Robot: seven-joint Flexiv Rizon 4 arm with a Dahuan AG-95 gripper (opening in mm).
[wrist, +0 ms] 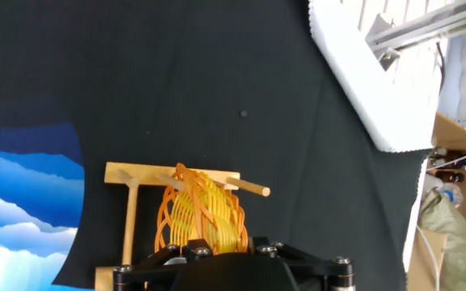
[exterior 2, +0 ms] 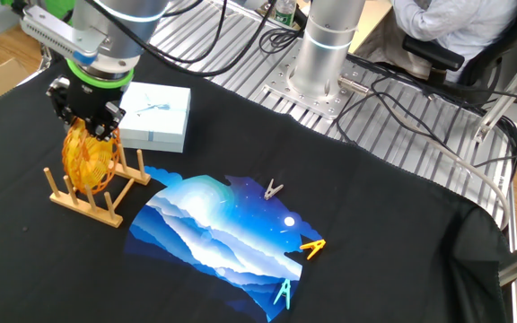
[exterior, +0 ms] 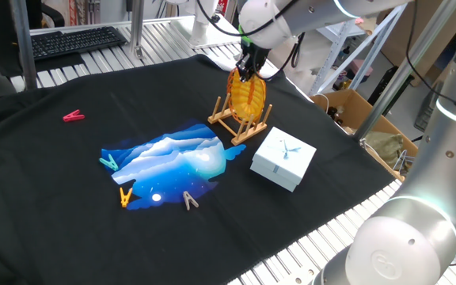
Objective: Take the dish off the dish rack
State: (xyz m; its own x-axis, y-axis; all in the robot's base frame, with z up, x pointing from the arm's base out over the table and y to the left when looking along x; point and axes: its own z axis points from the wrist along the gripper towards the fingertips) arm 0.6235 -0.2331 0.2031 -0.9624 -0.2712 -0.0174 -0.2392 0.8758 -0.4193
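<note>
You have the black two-finger gripper [exterior: 246, 73] down on the top edge of the round orange-yellow woven wicker dish [exterior: 248, 96], which stands upright on edge between the pegs of the small light-brown wooden dish rack [exterior: 238, 120]. In the other fixed view the gripper [exterior 2: 97, 124] sits right over the dish [exterior 2: 90, 161], and its fingers appear to straddle the rim, but you cannot tell from any view whether the jaws are clenched on the wicker or merely around it. The hand view shows the dish [wrist: 205, 218] edge-on directly below the gripper body, with 1 wooden peg of the rack [wrist: 128, 174] sticking out to the right past it; the fingertips themselves are hidden there.

The rack [exterior 2: 83, 199] rests on the black cloth [exterior: 93, 229] that covers the table. Just beside it lies the white square gift box [exterior: 283, 157] with a pale blue ribbon print, close to the rack but not touching it. On the rack's other side you see a blue and white mountain-pattern sheet [exterior: 172, 165] flat on the cloth. Around that sheet lie 3 clothespins: a teal one [exterior: 108, 162], an orange one [exterior: 125, 195] and a beige one [exterior: 190, 200]. A pink clothespin [exterior: 73, 115] lies well apart on the bare cloth.
</note>
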